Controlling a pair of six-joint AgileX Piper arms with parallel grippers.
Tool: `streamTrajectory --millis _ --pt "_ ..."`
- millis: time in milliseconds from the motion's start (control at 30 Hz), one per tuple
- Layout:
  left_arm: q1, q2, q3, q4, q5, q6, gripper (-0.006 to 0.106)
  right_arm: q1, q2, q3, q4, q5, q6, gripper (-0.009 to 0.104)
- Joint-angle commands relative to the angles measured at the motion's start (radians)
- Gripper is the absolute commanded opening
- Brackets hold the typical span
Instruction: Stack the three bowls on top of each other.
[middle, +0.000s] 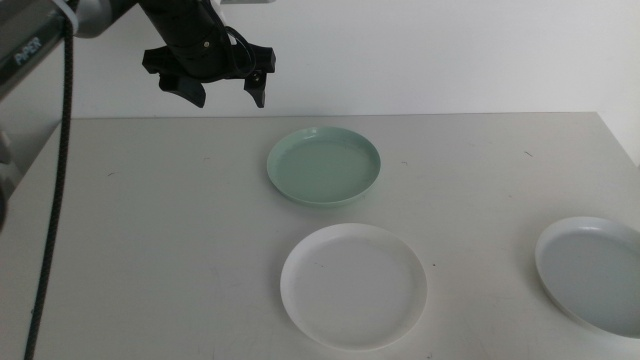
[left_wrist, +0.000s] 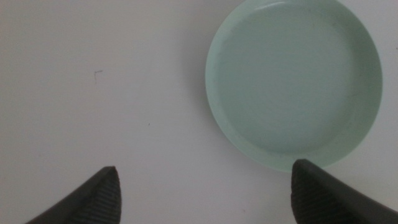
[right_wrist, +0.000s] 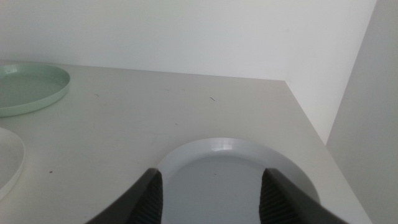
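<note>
3 bowls apart on table (middle: 150, 220); left gripper (middle: 228, 90) open above mint bowl (middle: 324, 166), right gripper (right_wrist: 208, 186) open over grey-blue bowl (right_wrist: 224, 162).

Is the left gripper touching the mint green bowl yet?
Apart. In the middle view the left gripper hangs open, above and left of the mint green bowl; bare table shows between them.

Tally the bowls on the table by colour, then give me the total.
Mint green bowl: 1
White bowl: 1
Pale grey-blue bowl: 1
Total: 3 bowls, all lying apart on the table, none stacked.
</note>
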Motion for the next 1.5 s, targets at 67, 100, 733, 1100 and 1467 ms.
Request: streamTrajectory --millis 67,100,733,1100,1467 --pt "0.026 0.053 -0.141 -0.053 -0.031 0.029 0.105 -0.007 -0.017 -0.006 -0.01 -0.078 -0.008 0.041" --pt "0.027 0.079 -0.168 -0.051 -0.032 0.029 0.105 -0.007 -0.017 -0.006 -0.01 -0.078 -0.008 0.041" --pt "0.027 0.409 -0.315 -0.103 -0.153 0.042 0.102 -0.007 -0.017 -0.006 -0.01 -0.078 -0.008 0.041" --pt "0.026 0.464 -0.314 -0.176 -0.162 0.073 0.064 -0.007 -0.017 -0.006 -0.01 -0.078 -0.008 0.041" --pt "0.026 0.453 -0.319 -0.158 -0.16 0.079 0.0 -0.007 -0.017 -0.006 -0.01 -0.078 -0.008 0.041"
